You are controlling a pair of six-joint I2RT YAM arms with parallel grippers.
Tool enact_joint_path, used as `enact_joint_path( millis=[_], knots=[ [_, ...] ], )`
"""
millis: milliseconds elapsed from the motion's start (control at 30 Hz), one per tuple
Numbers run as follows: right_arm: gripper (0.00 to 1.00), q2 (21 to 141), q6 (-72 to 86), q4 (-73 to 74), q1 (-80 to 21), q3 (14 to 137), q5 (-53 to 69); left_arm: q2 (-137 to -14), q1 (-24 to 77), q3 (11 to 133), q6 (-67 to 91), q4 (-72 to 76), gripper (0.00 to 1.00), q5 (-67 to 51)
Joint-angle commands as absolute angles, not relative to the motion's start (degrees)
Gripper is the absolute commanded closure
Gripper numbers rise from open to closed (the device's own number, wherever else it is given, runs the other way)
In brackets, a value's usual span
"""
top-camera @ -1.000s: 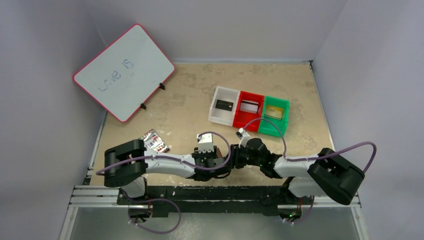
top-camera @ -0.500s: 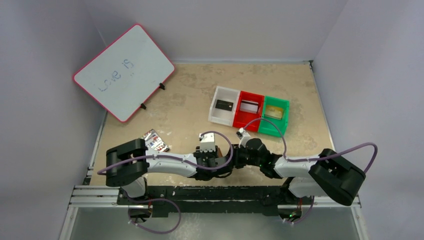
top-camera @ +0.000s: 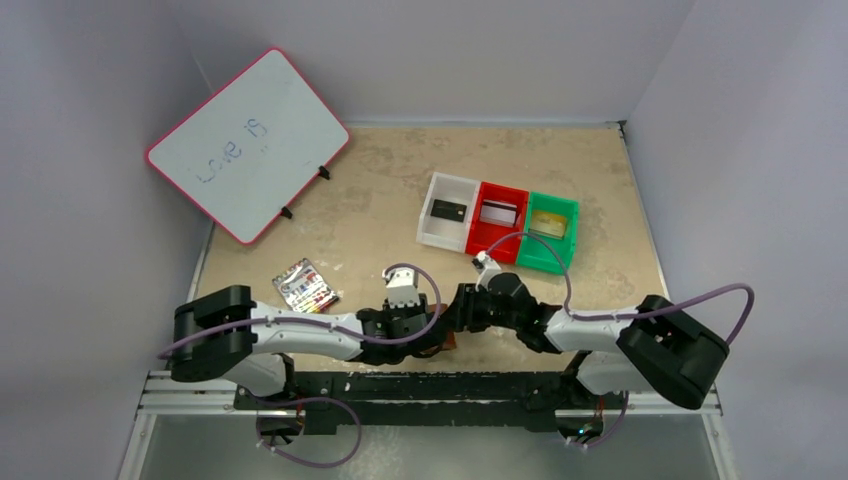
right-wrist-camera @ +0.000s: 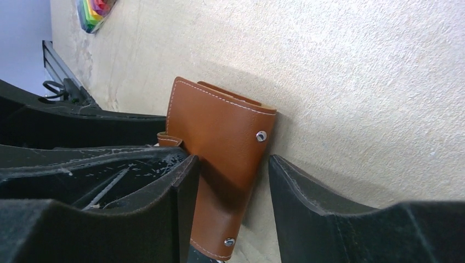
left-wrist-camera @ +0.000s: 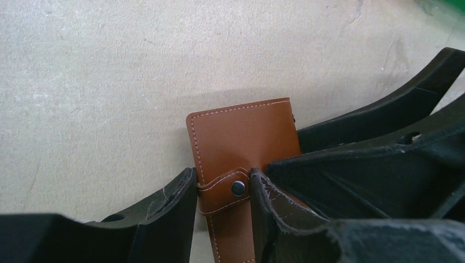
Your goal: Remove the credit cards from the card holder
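Taking the table (top-camera: 380, 190) as a clock face in the top view, a red-framed whiteboard (top-camera: 245, 145) leans at 10 o'clock. A white pack with rainbow stripes (top-camera: 305, 285) lies at 8 o'clock.

At 6 o'clock, near the front edge, the left gripper (left-wrist-camera: 224, 178) and the right gripper (right-wrist-camera: 233, 161) meet over the brown leather card holder (left-wrist-camera: 241, 131). The holder is folded shut, with its snap tab (left-wrist-camera: 227, 190) fastened. The left gripper's fingers press against the holder from both sides at the tab, pinching it with the jaws narrowly parted. The right gripper straddles the other end of the holder with its jaws partly spread. One finger touches the leather and a dark gap shows beside the other, so it has no grasp.

At 2 o'clock three bins stand in a row, touching. The white bin (top-camera: 455, 181) holds the black card (top-camera: 447, 210), the red bin (top-camera: 492, 243) the silvery grey card (top-camera: 500, 213), and the green bin (top-camera: 545, 260) the gold-tan card (top-camera: 547, 223).
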State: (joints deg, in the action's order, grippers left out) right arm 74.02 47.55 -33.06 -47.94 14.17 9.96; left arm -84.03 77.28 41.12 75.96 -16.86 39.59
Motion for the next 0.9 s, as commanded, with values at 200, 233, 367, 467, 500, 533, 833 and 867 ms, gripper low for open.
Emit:
enact_joint_path(
  millis=[200, 233, 367, 467, 500, 533, 833, 867],
  knots=[
    [0.51, 78.27, 46.48, -26.33, -48.63, 15.20, 5.50, -76.85, 77.26, 36.06, 78.46, -10.51, 1.00, 41.86],
    [0.52, 78.57, 46.68, -26.13, -48.72, 15.33, 5.15, -76.52, 77.26, 35.75, 78.48, -10.19, 1.00, 41.98],
    [0.54, 80.44, 47.32, -25.02, -48.92, 16.25, 3.85, -75.60, 77.26, 35.03, 78.44, -8.84, 1.00, 42.49],
    [0.56, 81.24, 47.46, -24.63, -49.24, 16.71, 2.97, -74.24, 77.26, 33.79, 78.36, -6.44, 1.00, 42.46],
    [0.56, 81.10, 47.43, -24.54, -49.42, 16.71, 2.83, -73.96, 77.26, 33.30, 78.51, -6.17, 1.00, 42.52],
    [0.56, 80.75, 47.54, -24.31, -49.50, 16.71, 2.60, -73.80, 77.26, 33.11, 78.86, -6.33, 1.00, 42.66],
    [0.49, 71.78, 46.43, -20.84, -49.53, 17.67, 2.60, -69.52, 77.26, 34.32, 78.63, -10.89, 1.00, 46.39],
    [0.48, 70.92, 46.21, -20.39, -49.54, 18.05, 2.96, -68.85, 77.26, 34.40, 78.21, -10.82, 1.00, 46.67]
  ],
)
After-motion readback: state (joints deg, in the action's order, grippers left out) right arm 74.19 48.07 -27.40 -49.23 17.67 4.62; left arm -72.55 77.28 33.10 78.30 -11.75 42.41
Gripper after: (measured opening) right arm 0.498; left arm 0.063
